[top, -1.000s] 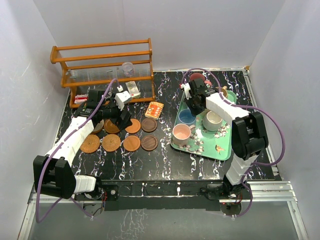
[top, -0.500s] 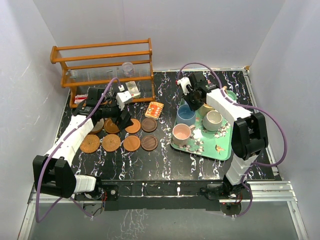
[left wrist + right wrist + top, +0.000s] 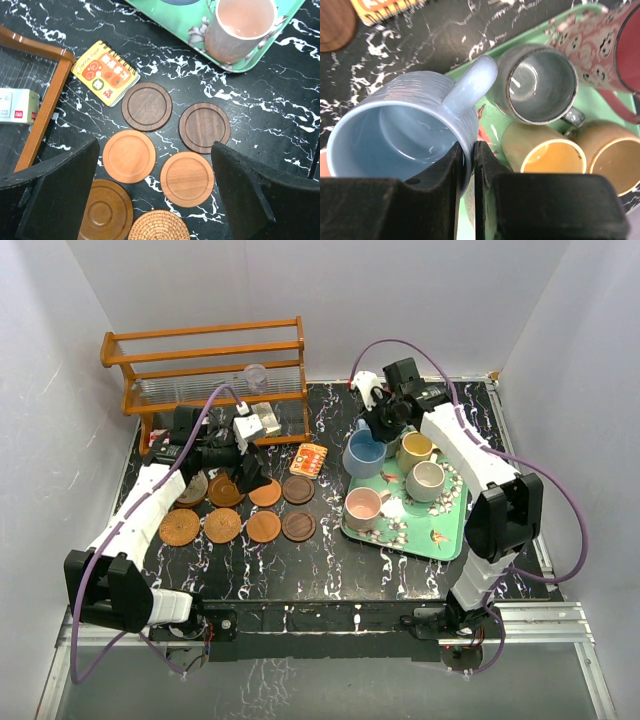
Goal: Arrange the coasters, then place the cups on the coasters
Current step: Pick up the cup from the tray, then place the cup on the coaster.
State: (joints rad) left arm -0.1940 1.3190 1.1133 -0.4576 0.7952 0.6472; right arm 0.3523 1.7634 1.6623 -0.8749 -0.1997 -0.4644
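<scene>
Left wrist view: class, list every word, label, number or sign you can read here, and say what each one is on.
Notepad: print on its orange and yellow cover, too blurred to read.
White box: small red marks on the side, too small to read.
Nothing else in this view carries any writing.

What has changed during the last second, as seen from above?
The right pincer, shut on the blue mug by its rim throughout, raised it from the green tray and carried it farther back and slightly left. This uncovered the yellow mug. The left pincer, open above the coasters, barely shifted. The coasters and the other mugs stayed in place.
</scene>
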